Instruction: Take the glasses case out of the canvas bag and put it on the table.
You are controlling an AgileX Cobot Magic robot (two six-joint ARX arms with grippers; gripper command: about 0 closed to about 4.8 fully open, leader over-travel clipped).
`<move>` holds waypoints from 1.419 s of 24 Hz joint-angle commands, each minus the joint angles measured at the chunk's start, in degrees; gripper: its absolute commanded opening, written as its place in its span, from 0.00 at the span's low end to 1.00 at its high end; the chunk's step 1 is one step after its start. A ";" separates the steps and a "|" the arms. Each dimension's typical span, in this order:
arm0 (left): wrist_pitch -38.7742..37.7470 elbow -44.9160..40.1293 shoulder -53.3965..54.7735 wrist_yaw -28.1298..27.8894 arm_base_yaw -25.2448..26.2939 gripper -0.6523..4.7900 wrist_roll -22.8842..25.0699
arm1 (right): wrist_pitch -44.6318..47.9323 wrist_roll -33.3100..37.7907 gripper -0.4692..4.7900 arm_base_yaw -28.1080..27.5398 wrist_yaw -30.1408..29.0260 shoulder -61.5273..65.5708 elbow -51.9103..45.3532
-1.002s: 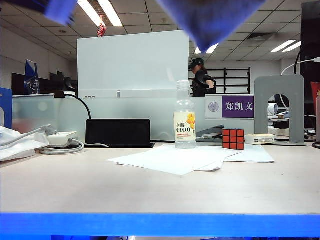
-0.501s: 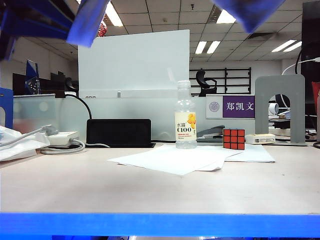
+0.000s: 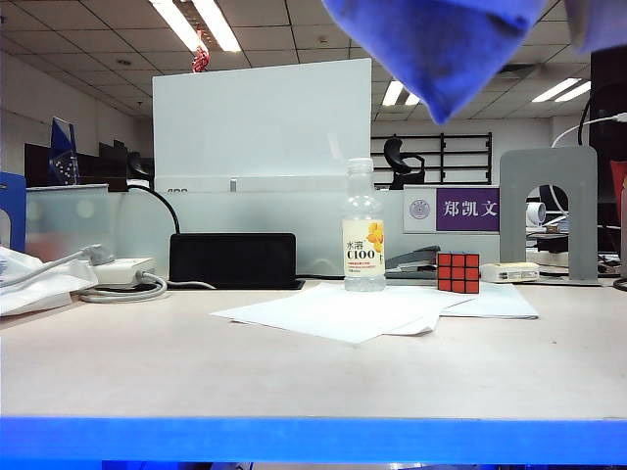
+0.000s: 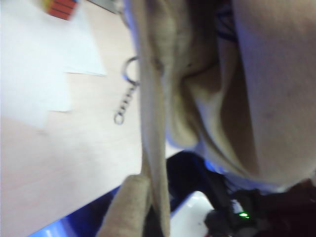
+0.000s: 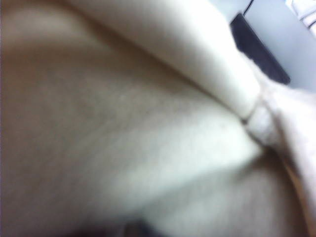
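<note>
The canvas bag (image 4: 256,89) hangs in folds above the table (image 4: 59,163) in the left wrist view, its metal charm (image 4: 126,98) dangling on a chain. One beige strap (image 4: 153,148) runs taut down to where my left gripper's jaws sit, just past the frame edge; the gripper is shut on it. The right wrist view is filled with blurred beige canvas (image 5: 123,123), so my right gripper is pressed close to or inside the bag and its fingers do not show. The glasses case is hidden. In the exterior view a blurred bluish mass (image 3: 441,44) hangs at the top.
On the table (image 3: 294,382) stand a drink bottle (image 3: 362,230) and a red Rubik's cube (image 3: 458,272) behind loose white papers (image 3: 362,308). A black stand (image 3: 232,259), cables and a crumpled wrapper (image 3: 29,284) lie at the back left.
The bluish shape at the exterior view's upper left has gone. The one at the upper middle has swung and now hangs larger, right of centre.
</note>
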 commanded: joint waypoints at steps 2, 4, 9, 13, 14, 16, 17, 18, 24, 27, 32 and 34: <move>-20.63 -0.35 -10.34 2.01 -0.79 0.11 -0.44 | 11.61 2.62 0.34 -6.38 12.35 0.37 1.16; -22.40 -0.35 -15.78 0.46 -0.74 0.11 -1.81 | 14.08 4.37 0.34 -7.30 11.80 0.42 1.16; -28.76 -0.42 -19.50 -2.51 -0.74 0.11 -3.28 | 15.65 11.32 0.34 -8.28 1.73 0.46 1.20; -30.88 -2.62 -19.58 -1.36 -0.74 0.11 -1.68 | 21.03 22.23 0.31 -9.01 -7.04 -1.64 1.62; -31.43 -3.13 -19.58 -1.20 -0.74 0.11 -1.22 | 25.59 27.56 0.28 -9.01 -8.44 -2.45 1.62; -32.72 -3.30 -19.65 -0.96 -0.74 0.11 -0.04 | 31.91 36.59 0.28 -10.91 -9.18 -2.99 1.62; -32.72 -3.37 -19.67 -1.07 -0.74 0.11 0.42 | 33.90 39.74 0.28 -12.98 -11.39 -3.02 1.62; -33.27 -3.69 -19.67 -0.55 -0.74 0.11 0.68 | 35.80 44.17 0.26 -15.15 -11.93 -2.99 1.62; -40.61 -4.31 -21.53 -1.77 -0.72 0.11 4.09 | 37.48 45.88 0.24 -23.50 -14.49 -2.99 3.45; -40.81 -5.66 -23.76 -1.70 -0.72 0.11 3.30 | 37.83 45.46 0.22 -25.00 -14.62 -3.02 4.63; -42.60 -10.64 -28.28 -1.05 -0.72 0.11 0.87 | 38.84 42.82 0.22 -26.23 -16.35 -3.04 7.89; -40.50 -12.61 -29.94 1.33 -0.70 0.11 1.11 | 40.02 42.84 0.22 -26.23 -17.84 -3.06 9.27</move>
